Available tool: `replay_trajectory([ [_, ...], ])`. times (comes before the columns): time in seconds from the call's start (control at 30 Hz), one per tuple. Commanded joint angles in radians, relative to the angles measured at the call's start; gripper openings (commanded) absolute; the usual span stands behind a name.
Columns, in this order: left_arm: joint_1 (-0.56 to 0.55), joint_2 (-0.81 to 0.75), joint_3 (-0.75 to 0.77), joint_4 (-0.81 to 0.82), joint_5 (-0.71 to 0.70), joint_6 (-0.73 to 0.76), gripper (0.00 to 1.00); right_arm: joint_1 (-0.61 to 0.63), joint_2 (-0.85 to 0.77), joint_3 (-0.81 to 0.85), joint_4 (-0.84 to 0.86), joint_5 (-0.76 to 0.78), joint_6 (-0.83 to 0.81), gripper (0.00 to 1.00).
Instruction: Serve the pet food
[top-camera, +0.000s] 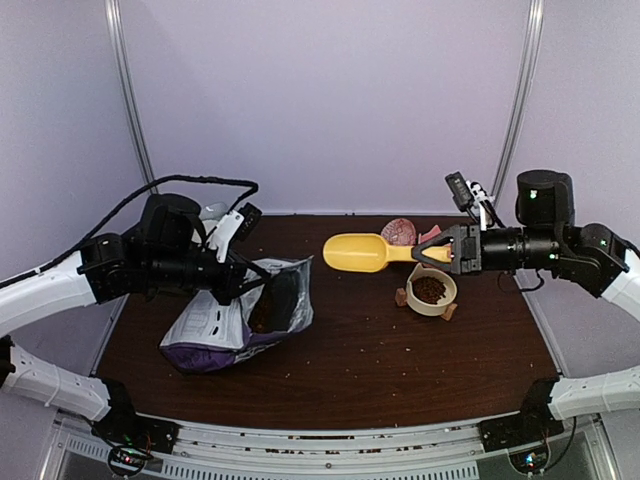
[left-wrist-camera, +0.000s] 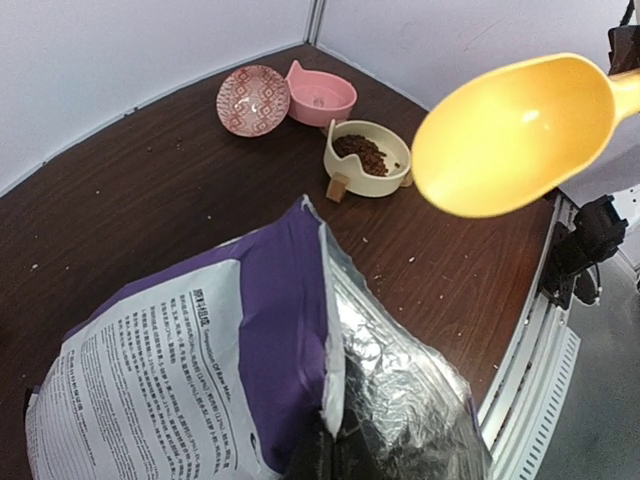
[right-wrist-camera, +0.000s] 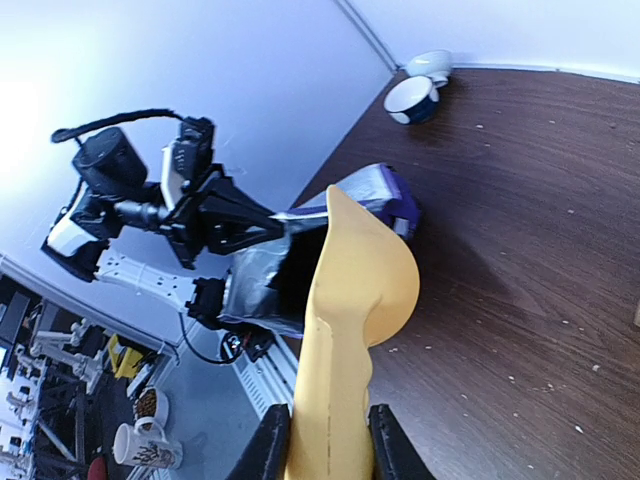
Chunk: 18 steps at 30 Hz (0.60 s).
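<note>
Right tool (top-camera: 432, 254) clamps the yellow scoop (top-camera: 362, 252); left tool (top-camera: 248, 282) pinches the purple bag (top-camera: 205, 335) open. Snag its rim, kibble (top-camera: 429, 290) spills.

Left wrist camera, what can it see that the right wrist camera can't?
Only the left wrist view shows the cream bowl holding pet food, the pink bowl and the patterned dish. Only the right wrist view shows the right gripper clamped on the yellow scoop, and a blue bowl. Both show that scoop, the left gripper pinching the purple bag and the brown table.
</note>
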Motion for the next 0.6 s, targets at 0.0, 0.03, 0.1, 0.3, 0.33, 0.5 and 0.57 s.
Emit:
replay_trajectory([
  [0.0,-0.023,0.014,0.077,0.153,0.06,0.026,0.0,0.105,0.031,-0.01,0.158,0.007,0.048,0.07],
  [0.03,-0.024,0.018,0.082,0.153,0.059,0.026,0.0,0.125,0.047,-0.012,0.152,0.028,0.04,0.07],
  [0.1,-0.028,0.023,0.088,0.153,0.059,0.026,0.0,0.161,0.08,-0.014,0.139,0.064,0.018,0.07],
  [0.3,-0.045,0.038,0.095,0.154,0.057,0.019,0.0,0.273,0.262,0.071,0.049,0.24,-0.044,0.07],
  [0.33,-0.049,0.04,0.094,0.156,0.054,0.016,0.0,0.299,0.299,0.101,0.013,0.325,-0.047,0.07],
  [0.5,-0.063,0.063,0.08,0.187,0.036,-0.017,0.0,0.395,0.507,0.205,-0.014,0.781,0.024,0.06],
  [0.57,-0.069,0.077,0.079,0.205,0.045,-0.027,0.0,0.403,0.595,0.196,0.085,0.824,0.061,0.05],
])
